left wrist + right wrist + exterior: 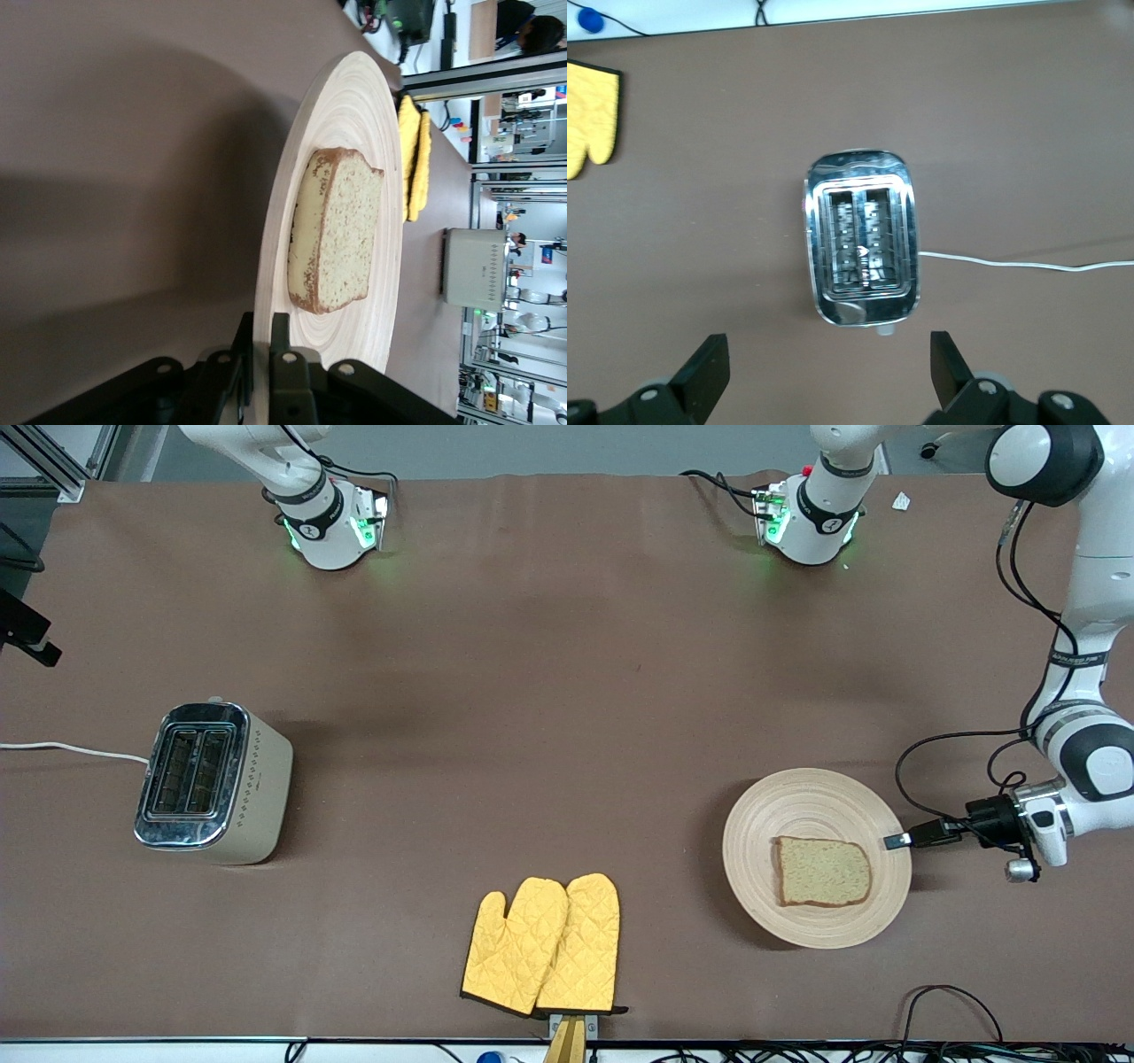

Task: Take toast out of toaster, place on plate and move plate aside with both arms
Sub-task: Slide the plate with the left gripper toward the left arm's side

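the toast [823,872] lies flat on the plate [797,806], which is held above the counter [532,691] at the lower right of the front frame. the left pincer [897,841] is clenched on the plate's rim at the left arm's end. the right pincer [829,367] hangs spread apart above the toaster [862,237], whose slots are empty, with yellow mitts [542,945] at bottom centre.

My plate [802,802] looks like pale wood, matt, its face cut with fine concentric grooves. On it, the toast [823,871] has a porous, speckled crumb and a darker, rough crust. The table [532,691] under the plate wears a flat brown covering, matt and faintly creased. Toward the right arm's end from the plate, the oven mitts [542,946] are quilted yellow cloth with dark trim, and the toaster [211,781] has a mirror-bright metal top over smooth, matt cream sides.
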`<state>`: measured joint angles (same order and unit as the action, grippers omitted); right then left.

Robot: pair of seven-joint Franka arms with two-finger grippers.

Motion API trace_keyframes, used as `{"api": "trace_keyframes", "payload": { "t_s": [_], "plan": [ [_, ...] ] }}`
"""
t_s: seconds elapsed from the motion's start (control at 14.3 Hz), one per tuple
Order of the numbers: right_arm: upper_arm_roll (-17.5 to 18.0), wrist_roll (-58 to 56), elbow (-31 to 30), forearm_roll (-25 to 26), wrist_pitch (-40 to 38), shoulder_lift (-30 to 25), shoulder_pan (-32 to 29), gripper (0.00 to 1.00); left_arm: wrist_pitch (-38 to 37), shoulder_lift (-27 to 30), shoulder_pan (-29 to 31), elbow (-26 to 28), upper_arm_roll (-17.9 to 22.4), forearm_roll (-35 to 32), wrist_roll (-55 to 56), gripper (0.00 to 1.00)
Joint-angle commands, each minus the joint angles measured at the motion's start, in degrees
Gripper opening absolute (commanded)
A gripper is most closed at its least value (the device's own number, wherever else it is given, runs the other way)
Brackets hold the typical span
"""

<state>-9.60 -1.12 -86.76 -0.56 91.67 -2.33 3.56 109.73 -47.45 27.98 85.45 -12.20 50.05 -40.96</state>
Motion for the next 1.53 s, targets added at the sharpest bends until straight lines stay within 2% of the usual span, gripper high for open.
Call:
{"api": "trace_keyframes", "payload": {
  "t_s": [0.0,0.14,0.21,0.28,0.35,0.42,0.56,0.7,0.84,0.98,1.47],
  "plan": [
    [0.6,-0.2,-1.4,-2.0,0.2,-0.3,-1.7,1.00,-1.7,0.8,3.4,0.8,-0.9,-1.7,-1.4,0.00],
    [0.6,-0.7,-1.3,-1.2,-0.4,-0.3,-1.7,1.00,-1.6,0.2,3.6,0.8,-0.9,-2.9,-2.2,0.04],
    [0.7,-0.8,-1.3,-1.2,-1.0,-0.3,-1.7,1.00,-1.6,0.1,3.7,0.8,-0.8,-2.9,-2.2,0.10],
    [0.7,-0.8,-1.1,-1.2,-2.2,-0.3,-1.7,1.00,-1.6,0.1,3.6,0.8,-0.5,-3.1,-2.1,0.22],
    [0.8,-0.8,-1.0,-1.0,-2.6,-0.3,-1.5,1.00,-1.3,0.1,3.6,0.6,-0.5,-4.2,-2.2,0.50],
    [1.0,-0.8,-0.9,-0.3,-2.7,-0.3,-1.4,1.00,-0.8,0.1,3.5,0.3,-0.5,-5.8,-2.2,0.97],
    [1.2,-0.7,-0.5,3.4,-2.9,-0.3,-0.2,1.00,0.4,0.4,2.9,-0.2,-0.5,-9.5,-1.8,1.00],
    [1.1,-0.6,-0.4,3.4,-5.2,-0.3,0.1,1.00,6.2,0.9,2.9,-1.6,-0.5,-15.2,-2.1,1.00],
    [1.1,-0.5,-0.4,3.3,-5.3,-0.3,0.0,1.00,7.2,1.3,3.0,-4.0,-1.2,-23.1,-1.3,1.00],
    [1.0,-0.6,-0.4,3.0,-5.1,-0.4,-0.1,1.00,7.2,2.9,2.3,-6.4,-1.2,-27.8,0.3,1.00],
    [1.0,-0.7,-0.4,2.8,-5.0,-0.4,-0.1,1.00,7.2,12.5,-8.7,-6.7,-1.2,-45.7,24.3,1.00]
  ]
}}
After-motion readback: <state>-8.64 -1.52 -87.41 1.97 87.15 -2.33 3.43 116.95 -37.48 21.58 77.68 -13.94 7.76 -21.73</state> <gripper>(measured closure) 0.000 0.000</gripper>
